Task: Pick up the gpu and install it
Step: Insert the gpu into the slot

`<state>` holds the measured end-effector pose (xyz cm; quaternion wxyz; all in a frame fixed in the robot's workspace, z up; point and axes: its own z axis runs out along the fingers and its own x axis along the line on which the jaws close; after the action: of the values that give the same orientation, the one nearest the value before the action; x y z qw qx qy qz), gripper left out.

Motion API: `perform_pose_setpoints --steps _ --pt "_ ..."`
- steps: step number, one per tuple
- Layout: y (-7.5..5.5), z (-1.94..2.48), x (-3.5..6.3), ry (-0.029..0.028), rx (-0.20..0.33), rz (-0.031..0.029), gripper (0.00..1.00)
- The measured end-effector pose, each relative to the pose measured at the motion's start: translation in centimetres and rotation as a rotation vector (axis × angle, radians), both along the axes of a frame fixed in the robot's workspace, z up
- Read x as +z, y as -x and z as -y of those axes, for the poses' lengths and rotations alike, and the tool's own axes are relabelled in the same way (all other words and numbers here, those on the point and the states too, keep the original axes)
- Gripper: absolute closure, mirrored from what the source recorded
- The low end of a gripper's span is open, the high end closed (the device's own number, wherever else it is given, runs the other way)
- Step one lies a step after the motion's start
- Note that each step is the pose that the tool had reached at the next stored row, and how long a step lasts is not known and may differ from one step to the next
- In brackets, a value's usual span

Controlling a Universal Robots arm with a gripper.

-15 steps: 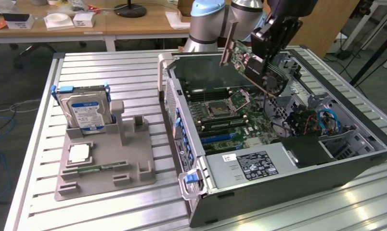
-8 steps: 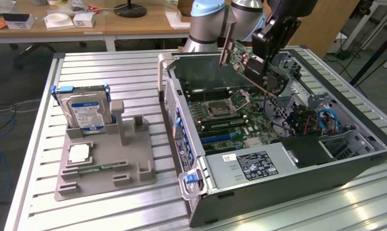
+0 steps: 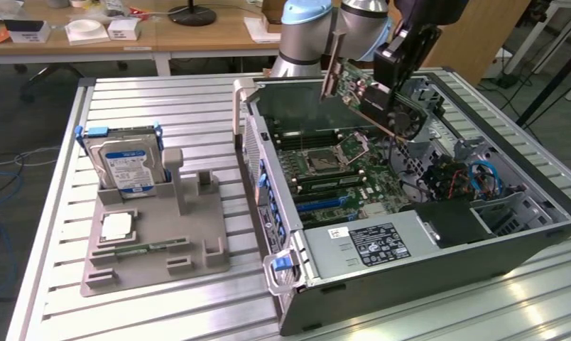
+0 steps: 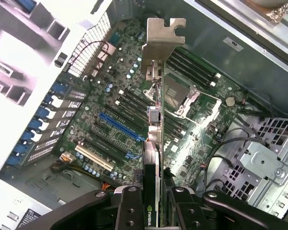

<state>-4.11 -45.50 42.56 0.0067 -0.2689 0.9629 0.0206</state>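
Supervisor: What has the gripper got?

Operator: Gripper [image 4: 156, 208] is clamped on the gpu [image 3: 361, 96]. In the wrist view I see a black finger [image 4: 127, 206] on each face of the card, jaws drawn in narrow against it, and the card runs away from the camera edge-on.

Supervisor: And where is the card?

Operator: Held in the air over the far part of the open computer case [image 3: 266, 177], which lies on its side with the interior facing up. In the exterior view the card is tilted, with its green board and black fan cooler [image 3: 410, 117] showing. The silver end bracket [image 4: 162, 40] is at the end away from the gripper.

Supervisor: Is it in a slot?

Operator: No, as far as I can see it hangs clear of the motherboard [image 3: 347, 181]. From the wrist camera, the blue expansion slot [image 4: 121, 125] lies to one side of the card's edge and the CPU socket [image 4: 180, 96] to the other. I can't tell how high above the board it is.

Supervisor: What else is around?

Operator: The power supply [image 3: 371, 245] sits at the near end of the case. On the exterior view's left, a grey fixture [image 3: 172, 234] rests on the slatted metal table [image 3: 172, 92], well apart from the arm. A hard drive [image 3: 126, 165] with a blue-white label stands upright at the fixture's far end.
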Motion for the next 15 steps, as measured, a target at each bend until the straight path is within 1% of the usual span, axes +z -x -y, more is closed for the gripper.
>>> perform_pose_setpoints --steps 15 --pt "0.00 0.00 0.00 0.0000 0.110 0.0000 0.74"
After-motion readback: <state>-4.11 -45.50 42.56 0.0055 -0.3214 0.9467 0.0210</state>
